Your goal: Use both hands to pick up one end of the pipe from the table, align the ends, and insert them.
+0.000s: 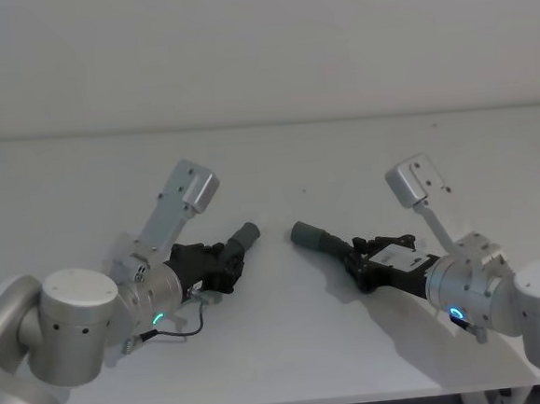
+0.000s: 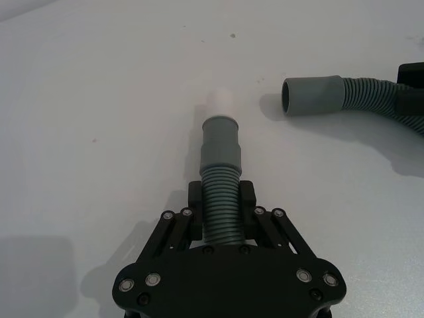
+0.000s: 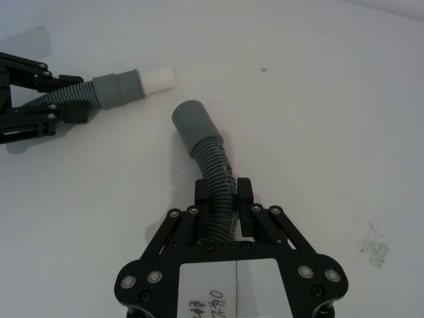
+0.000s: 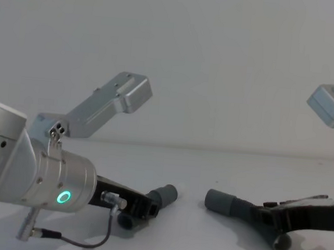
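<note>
The black plastic parallel-jaw left hand (image 2: 220, 199) is clenched on the ribbed body of one dark grey corrugated hose piece (image 2: 220, 222), its two fingers (image 2: 196, 200) pressed against either side just behind the end. From that grip the hose runs forward into a smooth grey cylindrical cuff (image 2: 220, 142), and a short white tip (image 2: 220, 103) sticks out of the cuff's mouth. Behind the hand, a silver cylindrical wrist (image 4: 62, 180) shows a green glowing ring (image 4: 63, 197). This hand sits left of the middle, toward the near edge of the plain matte white tabletop (image 1: 276, 164).

The black right hand (image 3: 223, 195) grips a second dark grey corrugated hose piece (image 3: 218, 179) the same way, jaws closed on the ribs. Its hose bends slightly before ending in an open-mouthed grey cuff (image 3: 192, 122). This hand lies right of the middle, also toward the near edge.

The two cuffs are near each other at the middle of the tabletop, but a clear gap separates them. They are not in line: in the head view the left cuff (image 1: 247, 234) and the right cuff (image 1: 310, 234) each angle inward and toward the far edge. From the chest view both cuffs sit low over the tabletop; I cannot tell whether they touch it.
</note>
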